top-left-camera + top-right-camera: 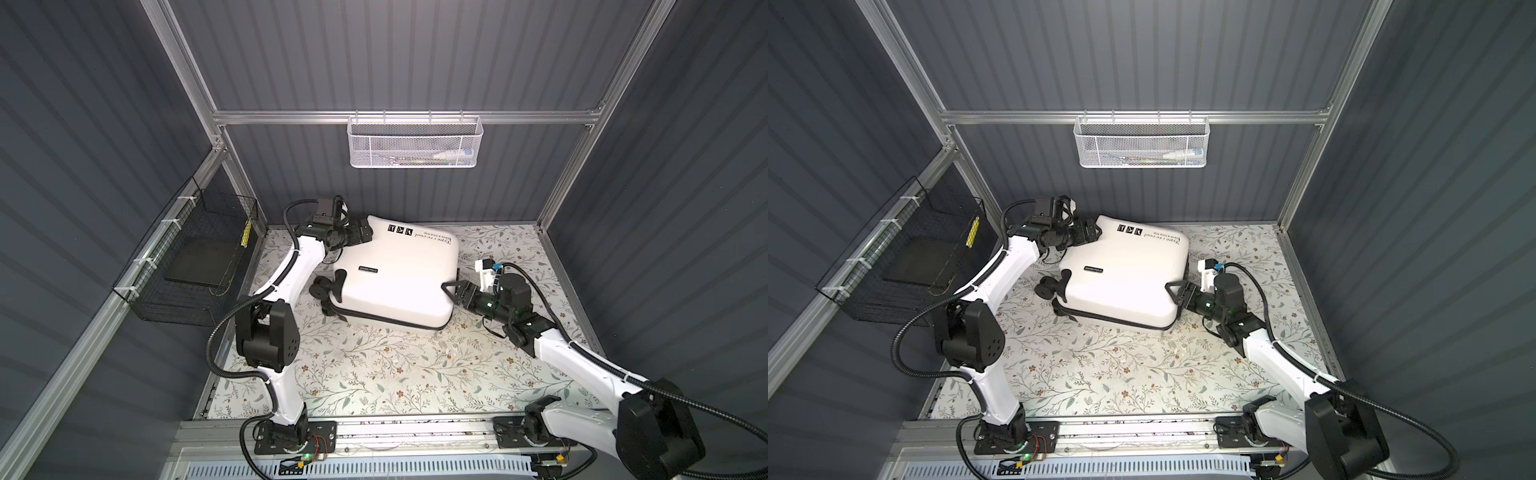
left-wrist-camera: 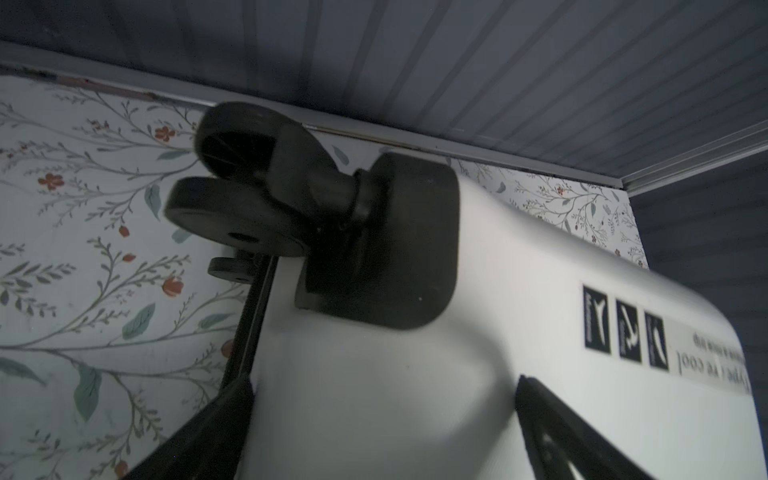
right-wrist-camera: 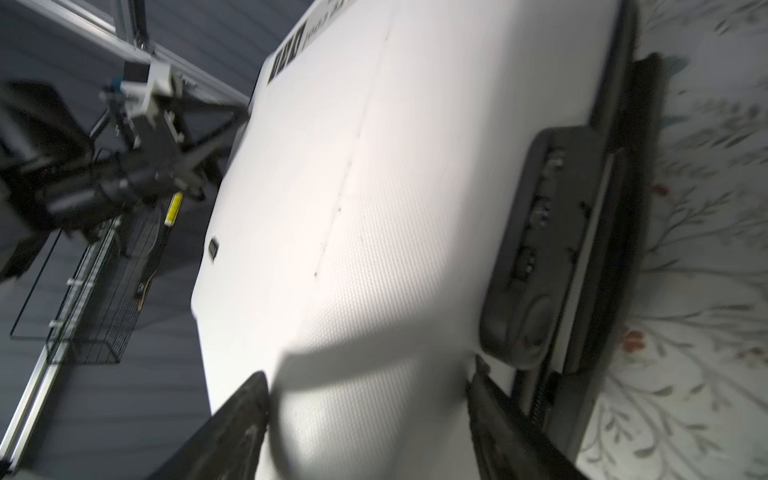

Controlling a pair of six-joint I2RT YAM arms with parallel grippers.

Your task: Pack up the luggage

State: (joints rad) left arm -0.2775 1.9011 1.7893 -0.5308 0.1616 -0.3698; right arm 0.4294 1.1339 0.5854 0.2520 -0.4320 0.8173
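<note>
In both top views I get strong light from overhead: the floral-print tabletop is bright, the dark grey ribbed walls are dim, and the aluminium frame posts splay toward the picture edges. The white hard-shell suitcase shades the tabletop along its near side. Both wrist views are soft, the black caster wheel blurred and the shell glaring.

Both top views look steeply down from high at the front onto the whole table. Each wrist camera faces the luggage from very near; all views share it.
</note>
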